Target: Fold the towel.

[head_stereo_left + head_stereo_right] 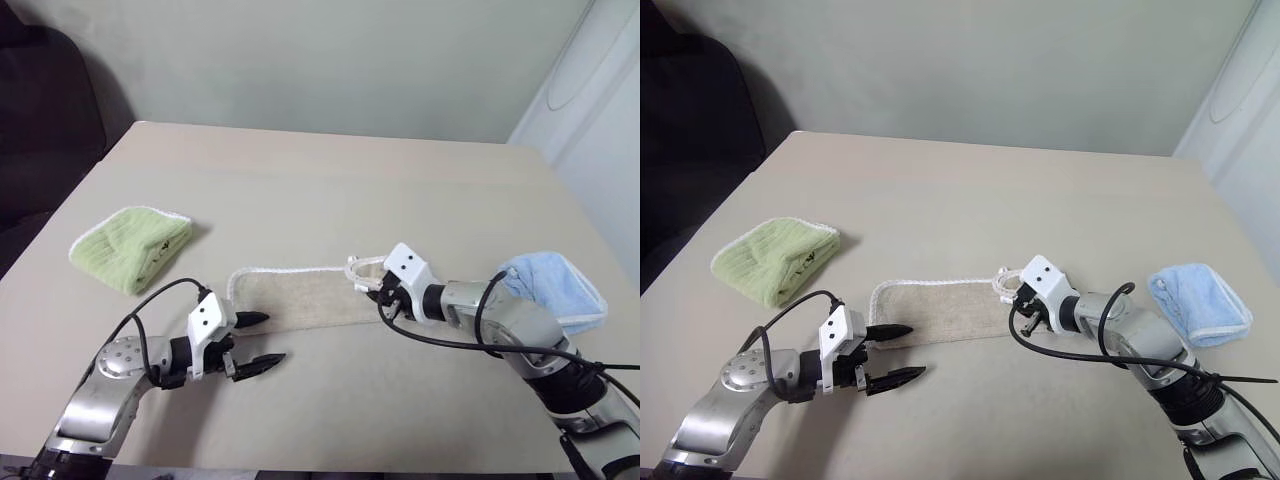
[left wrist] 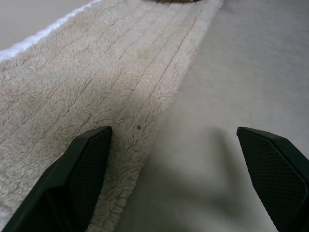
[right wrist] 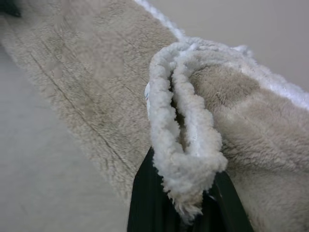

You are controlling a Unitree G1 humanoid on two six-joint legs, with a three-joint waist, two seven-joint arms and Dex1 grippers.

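Lying as a long narrow strip on the bench (image 1: 300, 180), the towel (image 1: 940, 310) sets the terms for what we do next — its long axis runs across in front of us, from our left gripper (image 1: 892, 354) to our right gripper (image 1: 385, 297), so each arm has one end of it and neither needs to cross over. Taking the towel as our landmark: the left gripper sits at its left end, fingers (image 2: 82, 169) spread wide apart, one over the pile just inside the near edge and the other over bare bench beside it, holding nothing. The right gripper is at the opposite end, where the cloth is bunched and raised off the bench; its fingers (image 3: 145, 203) sit close together with the white-edged fold of the towel caught between them, though we cannot tell how firm that hold is. A lime-green towel (image 1: 132, 247) lies well apart beyond the towel's left end, and a light-blue towel (image 1: 1200, 302) lies off past its right end. We judge the fold turns on the right end being carried along that long axis toward the left end, with the right arm nearer the lifted cloth.
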